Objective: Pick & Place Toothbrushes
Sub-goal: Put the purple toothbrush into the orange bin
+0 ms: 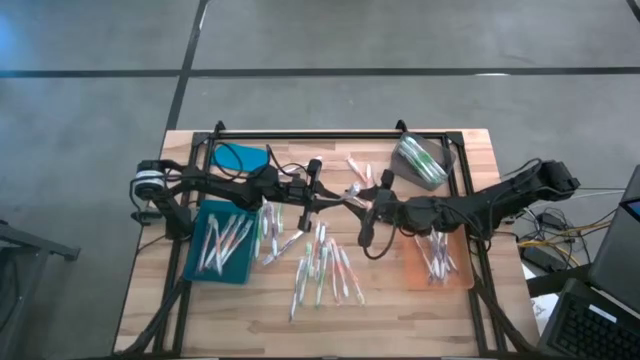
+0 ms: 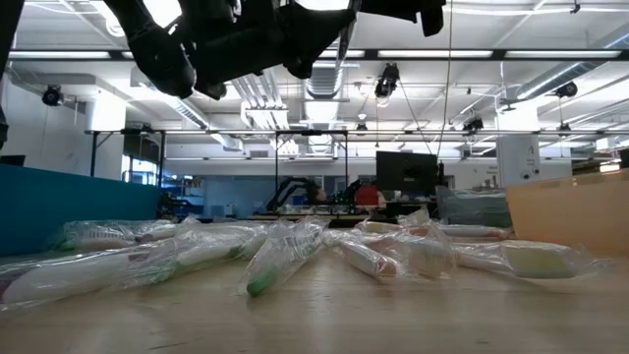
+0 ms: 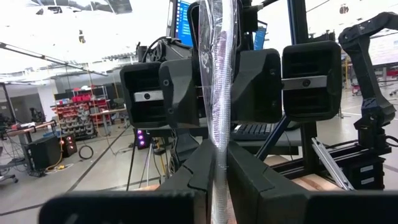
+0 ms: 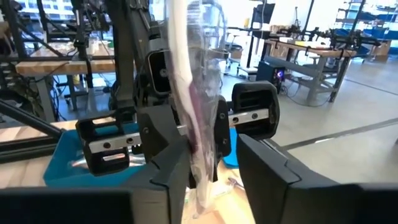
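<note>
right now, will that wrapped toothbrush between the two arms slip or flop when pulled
The toothbrush looks stiff: it stands straight between the left fingers. Its crinkly clear wrapper is probably slick and may slide. It seems light, as the left fingers alone hold it up.

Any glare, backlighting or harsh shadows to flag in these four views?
High view: even light, with only soft shadows under the arms on the table. Low view: the ceiling lights backlight the arms into dark silhouettes. Left wrist view: bright ceiling washes out part of the background, and the wrapped toothbrush in the left tool glints. Right wrist view: a wrapper catches glare ahead of the right tool.
</note>
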{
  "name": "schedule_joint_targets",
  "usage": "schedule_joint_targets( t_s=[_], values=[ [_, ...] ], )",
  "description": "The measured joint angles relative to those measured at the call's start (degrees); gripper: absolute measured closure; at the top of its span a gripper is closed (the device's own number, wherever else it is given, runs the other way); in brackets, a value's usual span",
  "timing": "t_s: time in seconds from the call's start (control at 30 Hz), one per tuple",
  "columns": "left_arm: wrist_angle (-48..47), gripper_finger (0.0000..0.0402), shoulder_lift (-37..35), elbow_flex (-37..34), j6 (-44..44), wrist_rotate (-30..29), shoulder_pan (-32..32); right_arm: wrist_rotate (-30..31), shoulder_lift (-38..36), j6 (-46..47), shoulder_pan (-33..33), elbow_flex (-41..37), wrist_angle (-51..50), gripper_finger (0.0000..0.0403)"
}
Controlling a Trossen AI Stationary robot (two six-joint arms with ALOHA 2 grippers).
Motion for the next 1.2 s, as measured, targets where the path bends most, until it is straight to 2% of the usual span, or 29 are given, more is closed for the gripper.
schedule_joint_targets(
  t_s=[0.37,0.7,0.87,1.0,1.2],
  values=[
    [-0.2,0.0367,0.0,0.0,-0.1,-0.5,0.0,-0.3,0.2,-2.0,0.0,0.0,0.2,0.0384],
    [-0.2,0.0366,0.0,0.0,-0.1,-0.3,0.0,-0.9,0.2,-2.5,-0.1,0.0,0.2,0.0383],
    [-0.6,0.0353,0.0,0.0,0.0,-0.3,0.0,-1.1,0.2,-2.4,-0.1,0.0,0.1,0.0384],
    [-0.7,0.0328,0.0,0.0,0.1,-0.2,0.0,-1.3,0.2,-2.4,-0.1,0.0,0.2,0.0385],
    [-1.1,0.0267,0.0,0.0,0.1,-0.1,0.0,-1.3,0.2,-2.5,-0.1,0.0,0.3,0.0385]
  ],
)
